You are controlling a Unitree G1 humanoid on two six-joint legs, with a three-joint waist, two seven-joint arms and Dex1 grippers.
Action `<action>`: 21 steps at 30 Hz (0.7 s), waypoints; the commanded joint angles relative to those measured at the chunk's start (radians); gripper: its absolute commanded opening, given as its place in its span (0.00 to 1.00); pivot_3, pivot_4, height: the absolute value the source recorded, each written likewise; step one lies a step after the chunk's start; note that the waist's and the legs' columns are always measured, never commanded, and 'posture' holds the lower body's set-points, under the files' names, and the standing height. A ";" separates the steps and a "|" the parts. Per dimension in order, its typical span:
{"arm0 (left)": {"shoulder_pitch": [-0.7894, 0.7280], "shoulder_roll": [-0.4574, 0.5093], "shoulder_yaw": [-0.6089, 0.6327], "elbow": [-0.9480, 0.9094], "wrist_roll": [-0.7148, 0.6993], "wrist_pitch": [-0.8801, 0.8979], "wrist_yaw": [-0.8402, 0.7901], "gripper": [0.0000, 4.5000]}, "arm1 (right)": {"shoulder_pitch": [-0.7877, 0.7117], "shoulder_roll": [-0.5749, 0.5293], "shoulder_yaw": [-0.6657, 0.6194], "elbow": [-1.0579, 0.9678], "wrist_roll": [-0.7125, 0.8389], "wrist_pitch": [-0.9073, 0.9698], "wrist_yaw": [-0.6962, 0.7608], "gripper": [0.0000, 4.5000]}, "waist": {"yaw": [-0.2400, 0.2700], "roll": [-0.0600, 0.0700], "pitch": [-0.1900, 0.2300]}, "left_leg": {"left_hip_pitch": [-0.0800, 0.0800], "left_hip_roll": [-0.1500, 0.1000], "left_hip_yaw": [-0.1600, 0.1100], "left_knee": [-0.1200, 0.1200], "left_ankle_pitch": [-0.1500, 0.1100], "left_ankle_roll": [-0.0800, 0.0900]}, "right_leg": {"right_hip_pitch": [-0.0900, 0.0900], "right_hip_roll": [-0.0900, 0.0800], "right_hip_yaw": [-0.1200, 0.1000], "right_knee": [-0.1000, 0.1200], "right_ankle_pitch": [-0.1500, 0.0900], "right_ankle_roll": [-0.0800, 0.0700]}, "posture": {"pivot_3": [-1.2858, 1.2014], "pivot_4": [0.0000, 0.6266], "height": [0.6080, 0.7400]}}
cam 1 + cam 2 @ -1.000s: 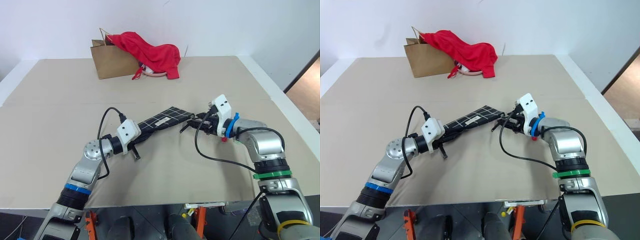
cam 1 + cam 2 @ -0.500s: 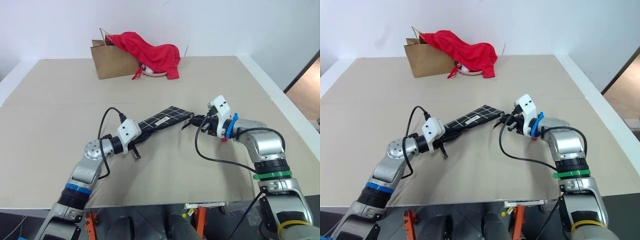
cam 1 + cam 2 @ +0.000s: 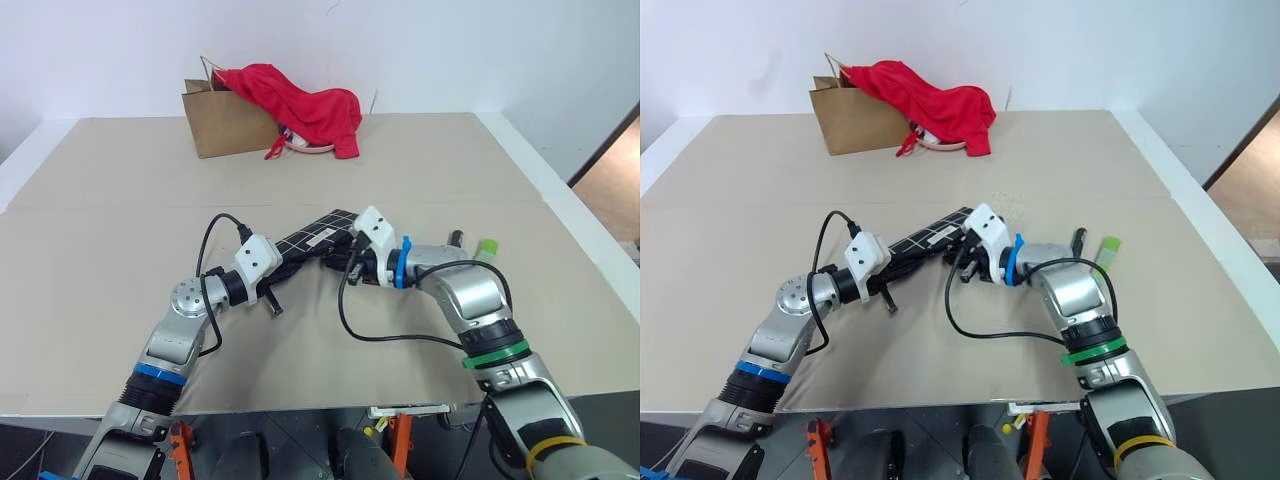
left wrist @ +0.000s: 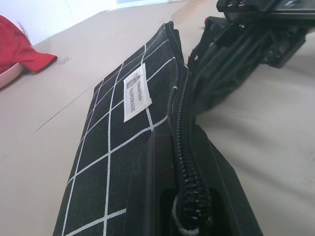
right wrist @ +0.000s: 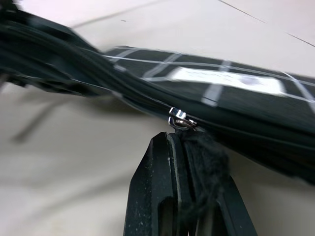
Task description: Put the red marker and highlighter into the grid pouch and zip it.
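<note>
Since a second ago my right tool [image 3: 342,262] slid left along the grid pouch [image 3: 318,234], clamped on its fuzzy black pull cord [image 5: 202,147]. Left tool [image 3: 285,268] pinches the flat fabric end. Stubby green highlighter [image 3: 486,247] lies on the table [image 3: 120,200] behind.

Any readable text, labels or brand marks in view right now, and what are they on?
"HANDMADE": the larger line on the white label sewn on the grid pouch, left wrist view.
Smaller line beside it on the same label: too small to read.
The label in the right wrist view: blurred, unreadable.
Highlighter on the table: no markings legible.
Paper bag: no print visible.
</note>
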 commanded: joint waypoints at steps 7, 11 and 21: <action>-0.028 -0.008 0.005 -0.033 -0.012 0.000 -0.005 0.00 | 0.018 0.023 -0.011 -0.098 0.041 0.011 0.018 0.17 | 0.000 0.000 0.000 | 0.000 0.000 0.000 0.001 0.000 0.000 | 0.000 0.000 0.000 0.000 0.000 0.000 | 0.52 0.24 1.00; -0.023 -0.012 0.003 -0.044 -0.015 0.002 -0.007 0.00 | 0.049 -0.061 -0.081 -0.206 0.121 0.123 0.050 0.49 | 0.003 0.000 0.000 | 0.000 0.000 -0.001 0.001 0.000 0.000 | 0.000 0.000 -0.001 0.000 0.000 0.000 | 0.52 0.24 1.00; -0.008 -0.017 0.018 -0.077 -0.045 0.044 0.001 0.00 | 0.266 -0.416 -0.455 -0.501 0.383 0.362 0.091 0.78 | 0.006 0.000 0.000 | -0.001 -0.001 -0.004 0.001 0.000 0.000 | 0.002 -0.001 -0.004 -0.001 -0.001 0.000 | 0.52 0.24 1.00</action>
